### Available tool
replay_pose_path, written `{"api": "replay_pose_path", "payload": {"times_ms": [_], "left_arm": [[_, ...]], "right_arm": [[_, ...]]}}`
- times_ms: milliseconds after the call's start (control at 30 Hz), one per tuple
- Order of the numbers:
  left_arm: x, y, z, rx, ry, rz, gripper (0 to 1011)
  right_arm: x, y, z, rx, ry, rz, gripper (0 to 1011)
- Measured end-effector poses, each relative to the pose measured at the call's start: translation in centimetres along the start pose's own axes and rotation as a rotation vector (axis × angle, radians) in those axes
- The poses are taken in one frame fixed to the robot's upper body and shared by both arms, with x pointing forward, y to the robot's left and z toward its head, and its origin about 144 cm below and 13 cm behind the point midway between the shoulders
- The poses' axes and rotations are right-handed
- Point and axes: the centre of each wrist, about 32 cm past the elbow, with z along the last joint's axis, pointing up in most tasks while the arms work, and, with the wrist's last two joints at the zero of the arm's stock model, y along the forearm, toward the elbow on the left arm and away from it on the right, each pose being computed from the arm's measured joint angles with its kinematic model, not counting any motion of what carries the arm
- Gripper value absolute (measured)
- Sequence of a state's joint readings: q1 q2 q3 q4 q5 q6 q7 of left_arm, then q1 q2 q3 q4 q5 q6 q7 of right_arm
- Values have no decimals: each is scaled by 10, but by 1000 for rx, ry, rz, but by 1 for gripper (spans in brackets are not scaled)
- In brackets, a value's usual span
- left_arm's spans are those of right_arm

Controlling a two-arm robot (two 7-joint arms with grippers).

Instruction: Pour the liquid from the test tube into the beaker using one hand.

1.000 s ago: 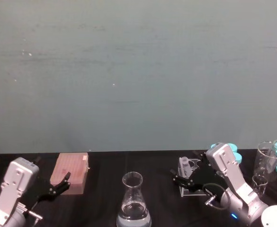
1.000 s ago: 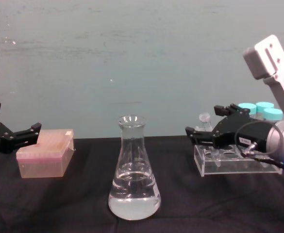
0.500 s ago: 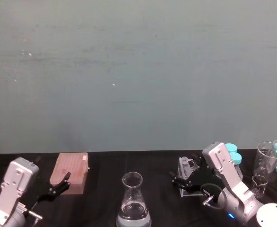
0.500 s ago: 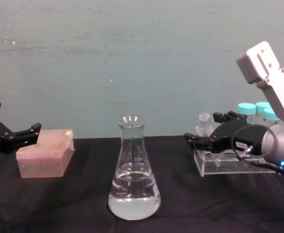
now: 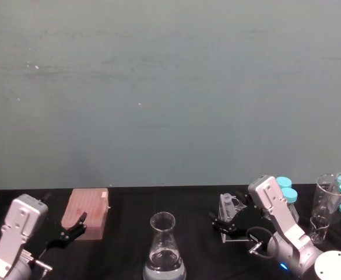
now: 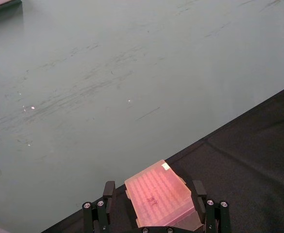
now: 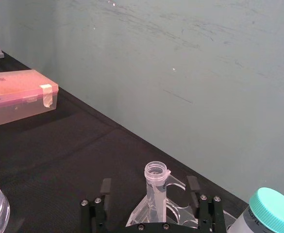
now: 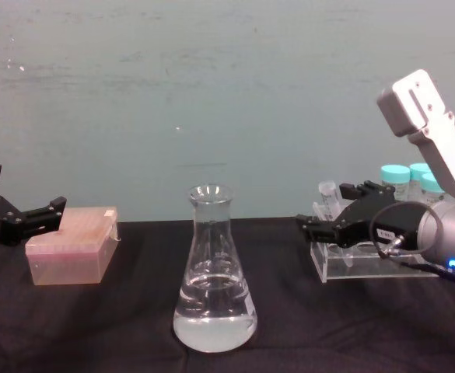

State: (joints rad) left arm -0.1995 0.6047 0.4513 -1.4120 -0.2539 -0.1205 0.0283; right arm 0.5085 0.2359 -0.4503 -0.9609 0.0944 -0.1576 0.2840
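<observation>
Glass beaker [image 8: 214,272] stands mid-worktop [image 8: 95,326] while our right claw [image 8: 322,204] is at the test tube [image 8: 327,190].
We see the slim, uncapped test tube upright in a clear rack [image 8: 367,260] on the right, with the right claw's fingers spread apart on either side of it, not yet closed on it. Clear liquid [image 8: 214,322] sits in the beaker's wide base, well apart from the rack. Our left claw [image 8: 25,186] hangs open on the left, just beside a pink box [image 8: 71,249].
</observation>
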Motion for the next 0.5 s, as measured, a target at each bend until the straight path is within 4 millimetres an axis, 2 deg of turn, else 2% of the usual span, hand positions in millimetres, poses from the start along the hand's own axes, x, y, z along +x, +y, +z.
{"api": "replay_pose_path", "payload": {"times_ms": [200,367,400,467,500], "left_arm": [[0,0,0,0,0,0,1000],[0,0,0,0,0,0,1000],[0,0,0,0,0,0,1000],[0,0,0,0,0,0,1000],[0,0,0,0,0,0,1000]], "right_arm": [[0,0,0,1,0,0,863],[0,0,0,2,0,0,715],[0,0,0,2,1,0,658],[0,0,0,2,1,0,626],[0,0,0,2,1,0,557]]}}
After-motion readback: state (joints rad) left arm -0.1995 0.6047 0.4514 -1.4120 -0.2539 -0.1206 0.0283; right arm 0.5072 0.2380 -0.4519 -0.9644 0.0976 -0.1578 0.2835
